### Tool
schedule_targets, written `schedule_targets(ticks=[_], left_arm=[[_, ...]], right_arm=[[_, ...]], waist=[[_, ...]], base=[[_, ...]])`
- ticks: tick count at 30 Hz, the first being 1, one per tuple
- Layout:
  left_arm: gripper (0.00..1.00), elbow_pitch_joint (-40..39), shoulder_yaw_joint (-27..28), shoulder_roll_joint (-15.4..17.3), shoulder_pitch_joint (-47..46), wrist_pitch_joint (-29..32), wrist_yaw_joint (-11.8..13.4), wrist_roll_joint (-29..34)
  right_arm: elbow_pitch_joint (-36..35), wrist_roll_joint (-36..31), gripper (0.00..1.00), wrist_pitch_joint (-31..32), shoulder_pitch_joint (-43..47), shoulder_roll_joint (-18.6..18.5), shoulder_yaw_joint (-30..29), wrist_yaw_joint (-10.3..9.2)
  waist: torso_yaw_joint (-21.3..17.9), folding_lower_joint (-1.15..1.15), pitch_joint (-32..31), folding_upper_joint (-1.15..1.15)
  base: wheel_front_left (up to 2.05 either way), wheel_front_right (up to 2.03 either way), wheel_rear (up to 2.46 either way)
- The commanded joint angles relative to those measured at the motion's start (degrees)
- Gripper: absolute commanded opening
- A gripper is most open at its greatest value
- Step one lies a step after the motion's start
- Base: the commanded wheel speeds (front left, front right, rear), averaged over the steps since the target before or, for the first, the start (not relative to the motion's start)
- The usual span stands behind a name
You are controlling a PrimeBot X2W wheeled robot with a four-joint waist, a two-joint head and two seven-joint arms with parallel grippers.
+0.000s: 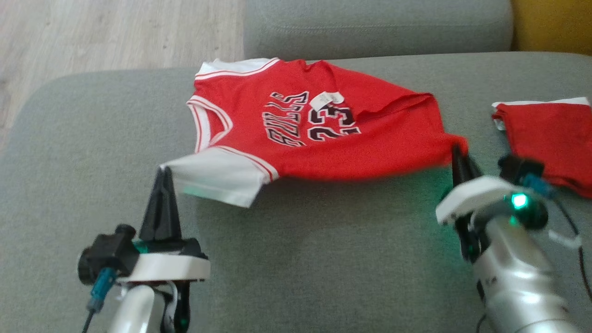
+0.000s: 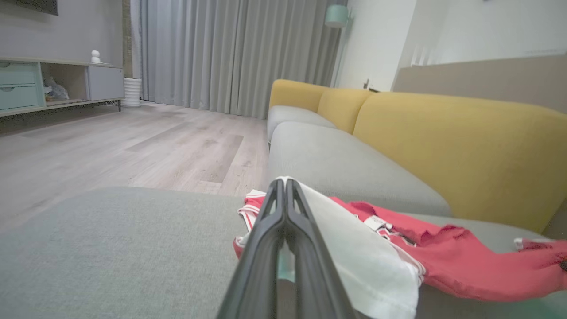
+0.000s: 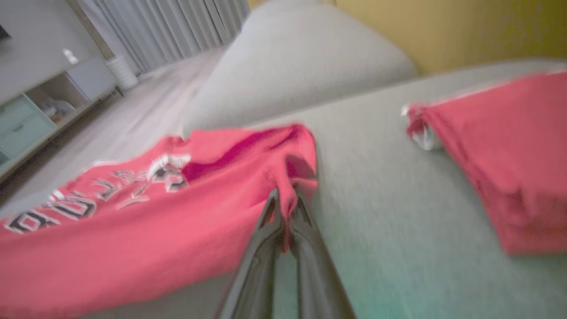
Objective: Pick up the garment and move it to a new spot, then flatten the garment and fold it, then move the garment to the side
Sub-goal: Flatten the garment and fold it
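1. Check the left gripper [image 1: 163, 173]: it is clenched on the white sleeve [image 1: 217, 178] of the red jersey [image 1: 370, 152].
2. Check the right gripper [image 1: 459, 155]: it is clenched on the jersey's right hem corner.
3. Find the jersey spread between them on the grey sofa seat [image 1: 323, 259].

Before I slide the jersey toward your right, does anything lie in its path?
Yes: another red garment lies on the cushion just beyond the right gripper, which pinches the jersey by its hem.
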Motion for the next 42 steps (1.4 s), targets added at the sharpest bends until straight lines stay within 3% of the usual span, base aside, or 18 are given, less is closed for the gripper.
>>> schedule_targets(ticks=[1, 8, 15, 22, 27, 30, 33, 38, 42], left_arm=[[0.0, -2.6, 2.5, 0.4, -2.3, -0.5, -0.3, 0.0], [0.0, -9.3, 4.1, 1.9, -12.5, 2.2, -0.7, -0.9], [0.0, -18.7, 6.3, 3.3, -23.8, 7.1, 0.0, -2.4], [0.0, -29.4, 9.3, 4.5, -26.9, 13.0, 2.7, -4.2], [0.0, -34.3, 11.8, 6.2, -27.7, 19.0, 4.5, -6.3], [0.0, -32.2, 11.8, 8.6, -30.2, 21.9, 3.3, -6.6], [0.0, -22.7, 11.6, 12.0, -37.4, 23.5, 0.4, -6.9], [0.0, -6.1, 10.0, 14.4, -51.0, 21.4, -3.7, -5.9], [0.0, 3.3, 9.4, 15.0, -60.7, 18.1, -4.9, -4.5]], right_arm=[[-2.9, -0.4, 0.0, -0.8, -1.9, 0.4, 1.6, -0.04], [-21.2, -2.3, 0.0, -0.4, -3.5, 0.3, 4.4, -0.04], [-40.1, -1.8, 0.0, 5.0, -7.3, -3.9, 6.6, -0.04], [-58.4, -1.3, 0.0, 13.1, -5.9, -5.6, 3.2, -0.04], [-67.6, -2.3, 0.0, 20.2, -3.6, -5.6, 0.3, -0.04], [-69.1, -1.7, 0.0, 24.4, -4.5, -4.8, -1.9, -0.04], [-65.1, -0.8, 0.0, 27.0, -10.3, -5.3, -2.4, -0.04], [-51.2, -1.1, 0.0, 24.3, -22.9, -7.9, 0.1, -0.04], [-42.0, -2.1, 0.0, 20.0, -32.6, -9.7, 3.5, -0.04]], waist=[[-0.6, 0.0, -0.6, 0.0], [-1.9, 0.0, -3.6, 0.0], [-2.9, 0.0, -5.5, 0.0], [-3.5, 0.0, -5.5, 0.0], [-3.3, 0.0, -3.0, 0.0], [-3.1, 0.0, 1.1, 0.0], [-2.9, 0.0, 7.8, 0.0], [-1.7, 0.0, 14.6, 0.0], [-0.7, 0.0, 17.5, 0.0]], base=[[0.0, 0.0, 0.0], [0.0, 0.0, 0.0], [0.0, 0.0, 0.0], [0.0, 0.0, 0.0], [0.0, 0.0, 0.0], [0.0, 0.0, 0.0], [0.0, 0.0, 0.0], [0.0, 0.0, 0.0], [0.0, 0.0, 0.0]])
